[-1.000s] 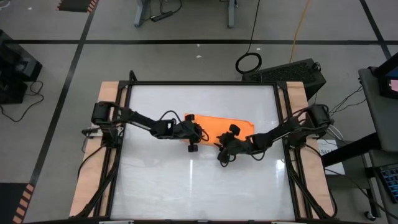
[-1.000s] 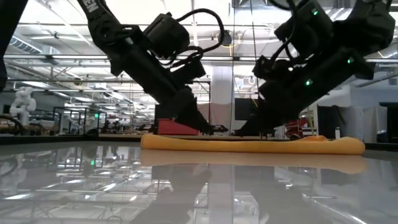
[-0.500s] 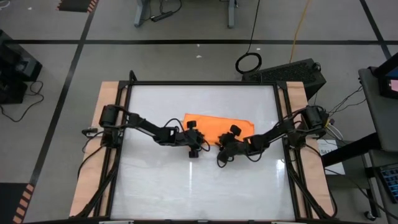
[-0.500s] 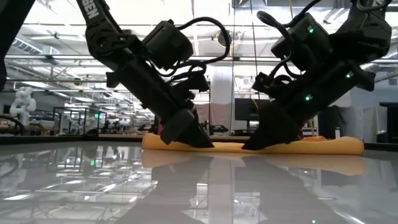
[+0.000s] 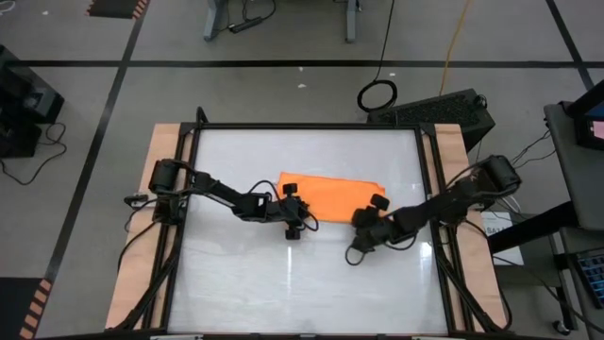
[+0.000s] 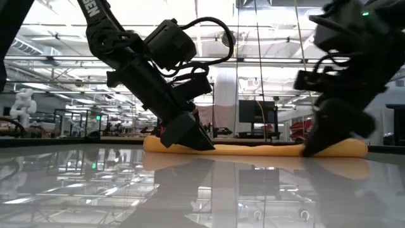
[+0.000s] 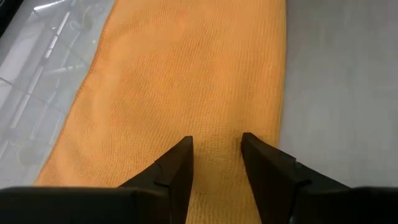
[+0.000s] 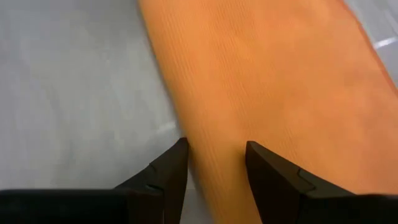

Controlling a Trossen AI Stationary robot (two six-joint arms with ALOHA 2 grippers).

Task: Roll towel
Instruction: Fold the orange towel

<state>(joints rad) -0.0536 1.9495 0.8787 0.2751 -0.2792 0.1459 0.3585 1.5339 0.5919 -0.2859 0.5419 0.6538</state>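
Both my grippers sit at the flat bright orange fabric towel (image 5: 332, 192).
Left gripper (image 7: 214, 144) and right gripper (image 8: 214, 150) part-open, empty, straddling its near edge; bare white glossy tabletop (image 5: 283, 274) toward me.

**Near half of the table open; both arms crowd the towel**

On the white table (image 5: 236, 274), everything toward 6 o'clock lies bare. The orange towel (image 5: 330, 192) lies flat above centre. The left gripper (image 5: 300, 215) blocks its 8 o'clock corner, the right gripper (image 5: 370, 219), jaws parted, its 4 o'clock corner. Between them the towel's near edge is reachable.
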